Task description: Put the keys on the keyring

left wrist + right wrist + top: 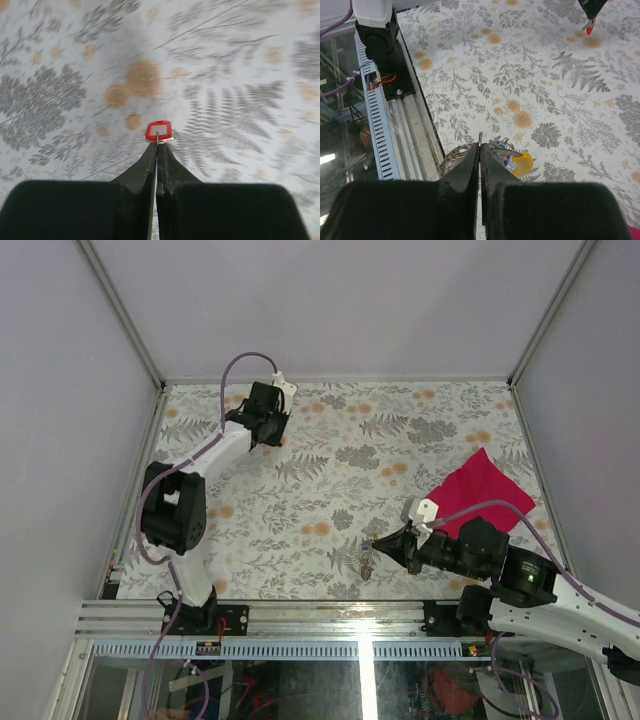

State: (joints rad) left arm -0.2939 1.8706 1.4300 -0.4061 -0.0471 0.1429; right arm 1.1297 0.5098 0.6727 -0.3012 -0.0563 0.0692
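My left gripper [159, 144] is shut on the thin metal blade of the red key [159, 130], whose red head sticks out past the fingertips above the tablecloth. In the top view the left gripper [268, 430] hangs over the table, left of centre. My right gripper [480, 146] is shut on the silvery keyring [454, 154] near the table's front edge. A yellow key [522, 164] hangs on that keyring just behind the fingers. From above, the keyring [366, 562] dangles below the right gripper [378, 540].
A magenta cloth [485, 490] lies at the right side of the floral tablecloth [330, 470]. The metal front rail [407, 130] runs close in front of the keyring. White walls enclose the table on three sides.
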